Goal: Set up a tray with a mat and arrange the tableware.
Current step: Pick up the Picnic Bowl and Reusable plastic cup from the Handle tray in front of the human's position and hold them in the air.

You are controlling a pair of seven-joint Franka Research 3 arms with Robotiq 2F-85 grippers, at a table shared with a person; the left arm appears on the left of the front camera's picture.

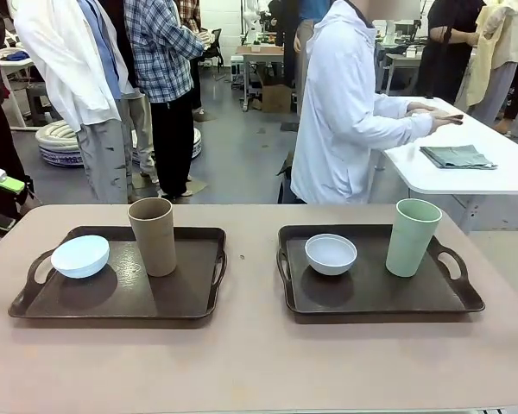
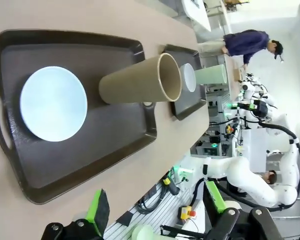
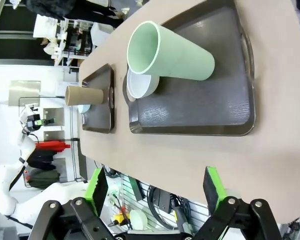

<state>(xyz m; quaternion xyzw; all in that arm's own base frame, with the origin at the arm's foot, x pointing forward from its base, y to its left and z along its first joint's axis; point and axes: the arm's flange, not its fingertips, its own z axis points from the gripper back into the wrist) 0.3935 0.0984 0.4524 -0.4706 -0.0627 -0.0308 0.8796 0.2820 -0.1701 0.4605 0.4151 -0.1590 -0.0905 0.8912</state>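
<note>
Brown plastic left tray [image 1: 112, 316] holds the pale blue round bowl [image 1: 80, 256] and tall tan cup [image 1: 153, 235], the right tray [image 1: 380, 312] the greyish-white bowl [image 1: 331, 254] and pale green cup [image 1: 413, 237], both without mat; the left gripper [image 2: 157, 207] and right gripper [image 3: 155, 187] stand wide open, empty, so fetching a mat seems next.

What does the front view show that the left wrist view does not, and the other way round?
Front view: a person in a white coat at a white side table with a folded grey cloth. Left wrist view: the white right robot arm. Both: the left end effector, open, the left tray with pale blue bowl and tan cup, the right tray with greyish white bowl and pale green cup.
</note>
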